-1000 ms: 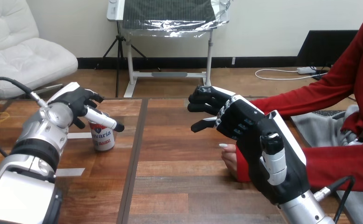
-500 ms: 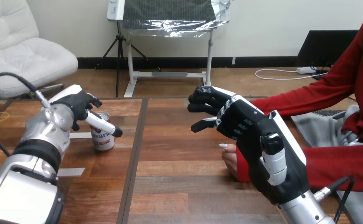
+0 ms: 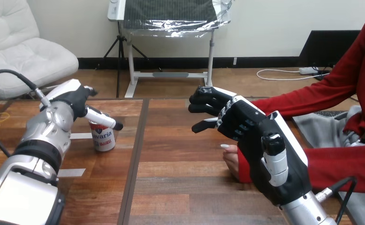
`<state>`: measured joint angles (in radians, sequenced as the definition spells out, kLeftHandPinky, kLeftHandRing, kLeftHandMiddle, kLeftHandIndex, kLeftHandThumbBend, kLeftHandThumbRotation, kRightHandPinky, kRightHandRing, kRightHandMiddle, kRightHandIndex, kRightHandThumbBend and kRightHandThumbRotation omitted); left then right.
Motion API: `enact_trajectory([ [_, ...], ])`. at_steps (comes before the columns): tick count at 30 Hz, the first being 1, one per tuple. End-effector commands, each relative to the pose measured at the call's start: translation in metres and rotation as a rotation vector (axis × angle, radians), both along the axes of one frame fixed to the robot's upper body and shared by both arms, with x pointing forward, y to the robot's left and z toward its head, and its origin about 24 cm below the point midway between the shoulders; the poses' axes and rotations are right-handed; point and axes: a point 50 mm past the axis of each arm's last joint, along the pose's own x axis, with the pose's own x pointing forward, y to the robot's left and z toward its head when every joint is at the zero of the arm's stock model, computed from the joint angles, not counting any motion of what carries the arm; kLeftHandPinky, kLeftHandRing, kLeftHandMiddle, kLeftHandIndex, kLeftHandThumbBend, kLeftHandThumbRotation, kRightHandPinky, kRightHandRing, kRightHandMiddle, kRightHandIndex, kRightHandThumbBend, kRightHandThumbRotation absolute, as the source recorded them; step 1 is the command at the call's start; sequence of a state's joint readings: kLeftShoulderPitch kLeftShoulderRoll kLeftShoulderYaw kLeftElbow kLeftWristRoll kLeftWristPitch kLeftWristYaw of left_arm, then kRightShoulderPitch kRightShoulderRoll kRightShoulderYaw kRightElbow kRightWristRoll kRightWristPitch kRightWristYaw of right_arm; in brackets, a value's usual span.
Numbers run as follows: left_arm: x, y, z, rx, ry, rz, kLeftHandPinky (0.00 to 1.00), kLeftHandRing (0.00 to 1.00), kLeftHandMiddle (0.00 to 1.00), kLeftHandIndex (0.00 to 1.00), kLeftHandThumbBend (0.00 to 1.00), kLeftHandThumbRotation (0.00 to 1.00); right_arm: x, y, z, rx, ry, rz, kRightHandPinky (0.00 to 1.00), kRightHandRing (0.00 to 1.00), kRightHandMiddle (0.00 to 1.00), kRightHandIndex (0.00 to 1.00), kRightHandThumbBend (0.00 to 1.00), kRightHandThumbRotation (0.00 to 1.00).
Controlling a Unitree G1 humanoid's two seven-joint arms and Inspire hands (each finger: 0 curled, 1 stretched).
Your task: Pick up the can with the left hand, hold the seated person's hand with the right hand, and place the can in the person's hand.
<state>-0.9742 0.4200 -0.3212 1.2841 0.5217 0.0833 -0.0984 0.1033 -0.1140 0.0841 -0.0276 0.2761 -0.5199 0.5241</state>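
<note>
- Since 0.5 s ago: L hand (image 3: pixel 72 99) has gone up a bit & toward the view's left. Its long digit, which then dipped in front of the can's upper wall, now lies higher, across the rim. Can, R hand & person's hand are in the same spots.
- L fingers (image 3: pixel 101 120): one digit sticks out straight, pointing to the view's right & down, crossing the can's top. Whether it touches the rim, can't tell. Other tips just show past the white back shell, loosely bent. Nothing is curled round the can.
- L hand: back shell up, above & just left of the can. The silver L forearm (image 3: pixel 40 140) runs down to the bottom-left corner.
- Can (image 3: pixel 102 138): upright on the table (image 3: pixel 180 180), white w/ red print, on the table's left part, near the dark seam between the boards. A white tape strip (image 3: pixel 79 136) lies just beside it at left, a 2nd strip (image 3: pixel 70 172) nearer the camera.
- R fingers (image 3: pixel 209 101): apart, half bent, tips toward the view's left, holding nothing, off the tabletop.
- R hand (image 3: pixel 253 136): raised at mid-right, thumb side toward the camera.
- Person's hand (image 3: pixel 231 158): low at the tabletop, behind & under the R hand's palm, w/ only its fingertips peeking out at the palm's left. A red sleeve (image 3: pixel 340 166) leads off to the right. Touching the R hand or not, can't tell; no R finger is seen round it.
- Can & person's hand are well apart.
</note>
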Motion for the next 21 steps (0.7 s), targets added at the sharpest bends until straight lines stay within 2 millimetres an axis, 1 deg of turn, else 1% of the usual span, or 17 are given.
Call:
enact_trajectory([
  [1,0.0093,-0.0052,0.0214,0.01,-0.094,-0.031,0.99,0.99,0.97,0.93,0.9,0.32,0.0042,0.0031,0.0134,0.034,-0.073,-0.002,0.63,0.79,0.8,0.8,0.88,1.0],
  [12,0.0086,-0.0051,0.0193,-0.02,-0.102,-0.005,1.0,0.99,0.97,0.93,0.9,0.33,0.0045,0.003,0.0127,0.03,-0.073,0.0,0.63,0.79,0.8,0.8,0.88,1.0],
  [15,0.0085,-0.0052,0.0188,-0.033,-0.099,0.003,0.98,0.99,0.97,0.93,0.91,0.34,0.0045,0.003,0.0126,0.031,-0.072,0.0,0.63,0.79,0.8,0.8,0.88,1.0],
  [16,0.0085,-0.0052,0.0186,-0.038,-0.096,0.007,0.95,0.99,0.97,0.93,0.91,0.34,0.0045,0.0031,0.0127,0.031,-0.073,-0.001,0.63,0.79,0.8,0.8,0.88,1.0],
  [21,0.0082,-0.0052,0.0176,-0.046,-0.086,0.014,0.9,0.99,0.98,0.93,0.91,0.35,0.0048,0.0033,0.0125,0.035,-0.074,-0.001,0.63,0.79,0.8,0.8,0.87,1.0],
])
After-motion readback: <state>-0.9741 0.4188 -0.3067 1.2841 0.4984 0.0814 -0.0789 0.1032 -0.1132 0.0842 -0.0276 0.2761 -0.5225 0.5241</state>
